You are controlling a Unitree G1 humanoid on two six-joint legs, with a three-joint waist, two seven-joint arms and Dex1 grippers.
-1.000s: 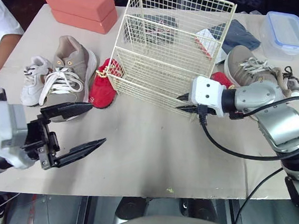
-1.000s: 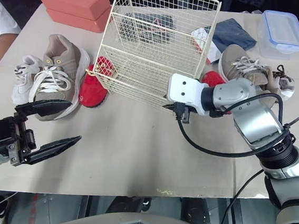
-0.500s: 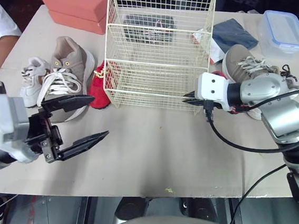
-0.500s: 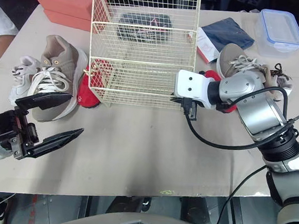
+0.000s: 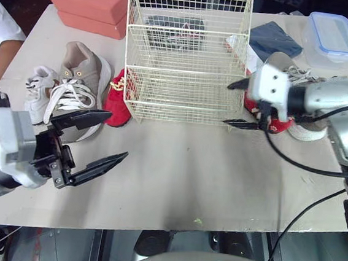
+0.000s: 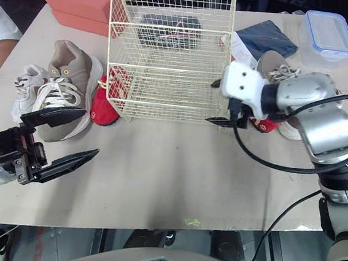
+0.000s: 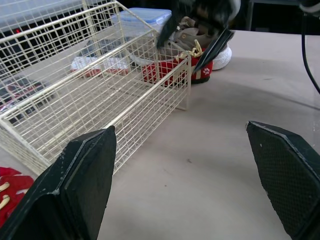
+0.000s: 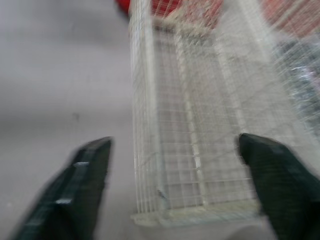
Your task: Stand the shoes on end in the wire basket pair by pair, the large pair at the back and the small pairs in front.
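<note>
Left eye view: one wire basket (image 5: 183,63).
Shoes (image 5: 80,75): three left of it, three right.
Claws: left claw (image 5: 117,136), right claw (image 5: 238,104), both spread wide.

The place reads as a robot test lab or staged work room, not a home. A table (image 5: 176,168) covered with plain beige board is laid out with unrelated props: loose shoes (image 5: 73,87), a wire basket (image 5: 184,51), two salmon-red blocks (image 5: 93,5), a lidded plastic box (image 5: 334,35) and a folded dark cloth (image 5: 275,38). A person's arm (image 5: 1,58) in a white sleeve is seen at the table's edge.
</note>
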